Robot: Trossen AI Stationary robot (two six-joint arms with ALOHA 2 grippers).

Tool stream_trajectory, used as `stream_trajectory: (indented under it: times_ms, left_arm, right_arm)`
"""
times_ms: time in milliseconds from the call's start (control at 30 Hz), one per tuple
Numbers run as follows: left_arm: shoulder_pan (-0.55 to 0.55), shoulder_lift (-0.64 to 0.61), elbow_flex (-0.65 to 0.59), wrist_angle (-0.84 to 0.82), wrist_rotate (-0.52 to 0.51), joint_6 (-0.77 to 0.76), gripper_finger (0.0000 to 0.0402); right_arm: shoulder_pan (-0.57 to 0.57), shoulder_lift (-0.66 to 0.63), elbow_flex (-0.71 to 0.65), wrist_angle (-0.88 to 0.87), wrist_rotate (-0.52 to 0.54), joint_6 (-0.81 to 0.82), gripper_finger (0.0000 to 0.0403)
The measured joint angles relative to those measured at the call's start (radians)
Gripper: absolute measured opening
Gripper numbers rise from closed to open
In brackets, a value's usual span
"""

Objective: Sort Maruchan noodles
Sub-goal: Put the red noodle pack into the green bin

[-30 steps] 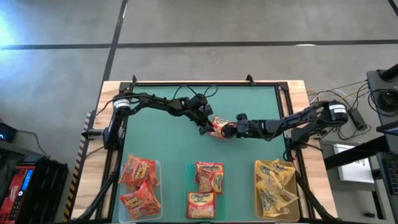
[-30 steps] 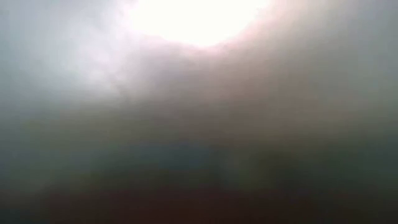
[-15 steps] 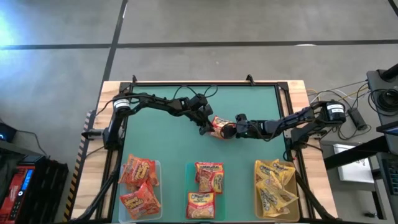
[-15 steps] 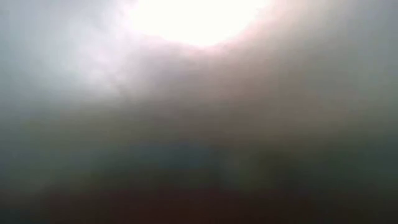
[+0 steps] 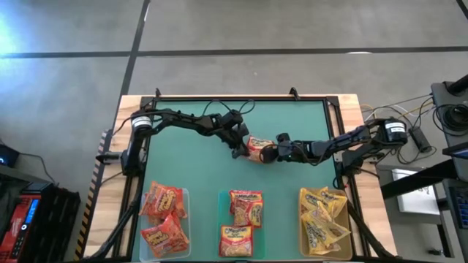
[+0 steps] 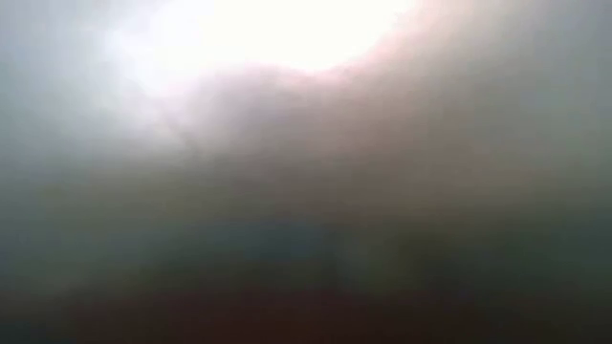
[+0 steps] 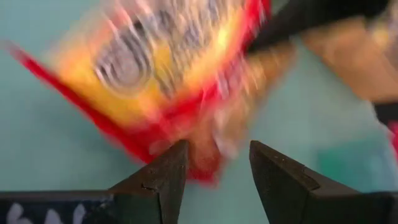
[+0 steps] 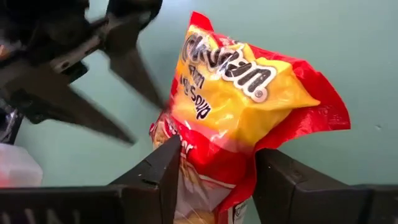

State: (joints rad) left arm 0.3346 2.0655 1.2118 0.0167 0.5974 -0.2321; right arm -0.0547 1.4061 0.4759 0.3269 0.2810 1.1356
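Observation:
One Maruchan packet (image 5: 256,146), red-edged with a yellow face, is at the middle of the green mat between my two grippers. My right gripper (image 5: 269,154) reaches in from the table's right and is shut on it; its wrist view shows the packet (image 8: 242,93) close up. My left gripper (image 5: 238,151) stands open at the packet's left side. In its blurred wrist view a red corner of the packet (image 7: 199,158) lies before the gap (image 7: 217,168). Other packets lie sorted in three bins along the near edge. The low view is only haze. My right gripper (image 8: 214,180) pinches the packet's near end (image 8: 211,165) between its two fingers, one on each face. The fingers come in slanting down from the table's right. The packet sticks out ahead of them toward the table's left, crumpled, over the mat. My left gripper: I cannot tell whether it touches the packet.
Three bins sit at the near edge: the left bin (image 5: 187,201) holds orange-red packets, the middle bin (image 5: 219,208) red-and-yellow ones, the right bin (image 5: 300,196) yellow ones. A black frame (image 5: 241,98) borders the mat's far side. Cables lie off the table's right.
My left gripper has risen slightly. The packet stays in my right gripper, at about the same place over the mat.

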Motion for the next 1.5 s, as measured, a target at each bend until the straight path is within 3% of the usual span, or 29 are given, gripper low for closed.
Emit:
stream_trajectory:
  times_ms: [133, 233, 433, 733, 900, 1067, 1300, 1500]
  left_arm:
    - [0.01, -0.078, -0.006, -0.082, 0.048, 0.053, 0.0151]
    - [0.018, -0.15, 0.003, -0.134, -0.005, 0.099, 0.0149]
    - [0.015, -0.182, -0.001, -0.271, -0.093, 0.119, 0.0148]
    - [0.023, -0.187, 0.0, -0.438, -0.253, 0.146, 0.0148]
    - [0.035, -0.188, 0.001, -0.521, -0.398, 0.151, 0.0148]
    - [0.039, -0.204, 0.001, -0.576, -0.425, 0.151, 0.0148]
    - [0.049, -0.36, -0.022, -0.608, -0.49, 0.131, 0.0139]
    - [0.048, -0.582, -0.137, -0.565, -0.59, 0.032, 0.0128]
  right_arm:
    - [0.0, -0.015, 0.0, -0.008, -0.004, -0.05, 0.0143]
    - [0.0, -0.035, 0.0, -0.024, -0.002, -0.083, 0.0143]
    - [0.0, -0.058, 0.0, -0.04, -0.009, -0.127, 0.0143]
    - [0.0, -0.187, 0.0, -0.042, -0.138, -0.236, 0.0141]
    - [0.009, -0.256, 0.0, -0.008, -0.261, -0.302, 0.013]
    - [0.075, -0.271, 0.009, 0.099, -0.359, -0.336, 0.0132]
    - [0.203, -0.257, 0.055, 0.138, -0.36, -0.427, 0.013]
    - [0.291, -0.198, 0.104, 0.188, -0.359, -0.467, 0.0133]
